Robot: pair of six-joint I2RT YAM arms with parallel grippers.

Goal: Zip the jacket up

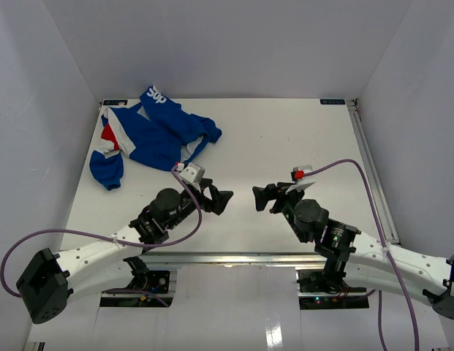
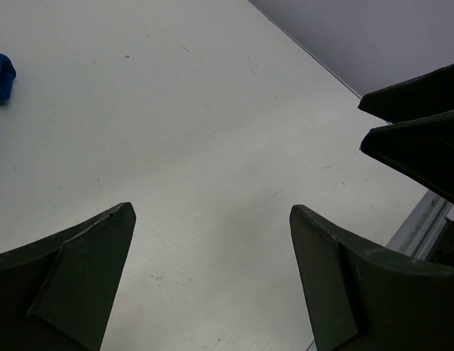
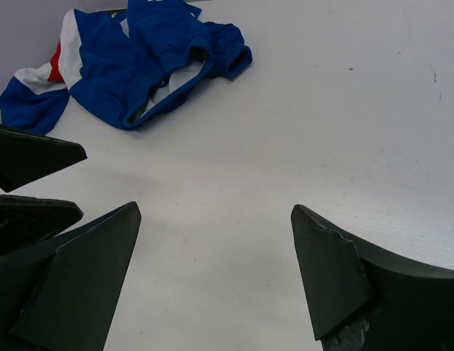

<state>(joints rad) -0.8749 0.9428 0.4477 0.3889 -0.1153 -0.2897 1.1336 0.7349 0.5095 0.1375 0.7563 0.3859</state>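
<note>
The blue jacket (image 1: pixel 150 135) with red and white panels lies crumpled at the far left of the white table (image 1: pixel 285 139), white "Sup" lettering at its far edge. It also shows in the right wrist view (image 3: pixel 131 69), with white lining visible; only a blue tip (image 2: pixel 1 77) shows in the left wrist view. My left gripper (image 1: pixel 222 200) is open and empty, near the table's middle front, in front of the jacket's right end. My right gripper (image 1: pixel 260 198) is open and empty, facing the left one. Both sets of jaws stand wide apart over bare table. The zipper is not discernible.
White walls enclose the table on the left, back and right. A metal rail (image 1: pixel 234 257) runs along the front edge. The right gripper's fingers (image 2: pixel 424 139) show at the right of the left wrist view; the left gripper's fingers (image 3: pixel 29 157) show at the left of the right wrist view.
</note>
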